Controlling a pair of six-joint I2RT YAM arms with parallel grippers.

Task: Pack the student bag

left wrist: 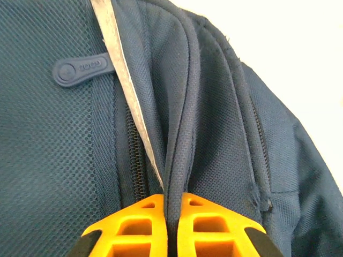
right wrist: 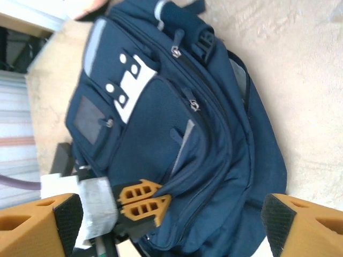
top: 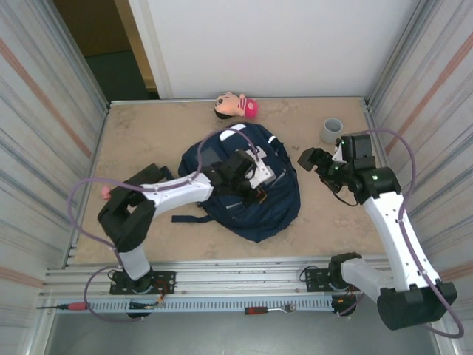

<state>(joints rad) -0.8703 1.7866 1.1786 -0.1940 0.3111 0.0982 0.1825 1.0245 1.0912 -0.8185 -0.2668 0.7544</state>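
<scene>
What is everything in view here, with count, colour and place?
backpack: one, navy blue with white and grey stripes, lying mid-table
doll: one, pink clothes, far edge of the table
cup: one, grey, far right corner
pink thing: one, at the left edge, too small to identify
screwdriver: one, red handle, near rail, left end
wrench: one, red handle, near rail between the arm bases
table: one, tan
left gripper: one, orange fingers, shut on a fold of the backpack
right gripper: one, orange fingers with black pads, open, right of the backpack
</scene>
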